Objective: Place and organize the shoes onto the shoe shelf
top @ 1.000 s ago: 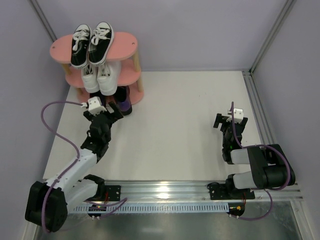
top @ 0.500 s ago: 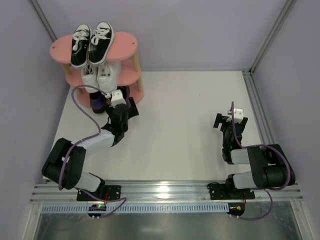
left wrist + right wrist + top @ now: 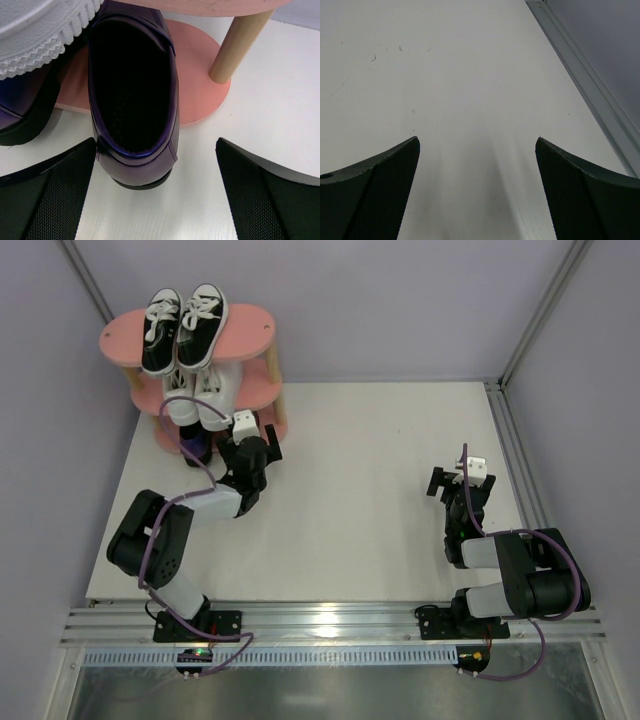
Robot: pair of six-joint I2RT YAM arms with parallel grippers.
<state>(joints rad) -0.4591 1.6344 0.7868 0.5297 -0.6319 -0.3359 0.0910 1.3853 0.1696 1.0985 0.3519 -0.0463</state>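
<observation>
**Overhead and wrist views, shoe-shelving task.** The small three-tier shoe shelf with pink oval boards and light wooden posts (image 3: pixel 255 325) stands at 10 o'clock on the white tabletop (image 3: pixel 360 500).

The pair of black canvas sneakers with white laces and toe caps (image 3: pixel 185 325) lies side by side on the top board. The pair of plain white sneakers (image 3: pixel 200 395) sits on the middle board, directly beneath.

The dark purple-black glossy shoes occupy the lowest tier. In the left wrist view, one glossy shoe (image 3: pixel 132 85) rests with its toe under the middle board and its heel overhanging the bottom pink board (image 3: pixel 197 85) toward 6 o'clock. Its mate (image 3: pixel 20 105) lies just beside it at 9 o'clock, below a white sneaker's ridged sole (image 3: pixel 35 35). A wooden post (image 3: pixel 235 50) rises at 2 o'clock.

The left gripper (image 3: pixel 260 448) sits at 5 o'clock of the shelf. Its jaws are spread wide to either side of the overhanging heel and grasp nothing.

The right gripper (image 3: pixel 458 485) is at 3 o'clock on the tabletop, well apart from the shelf. Its jaws are likewise spread wide and hold nothing.
</observation>
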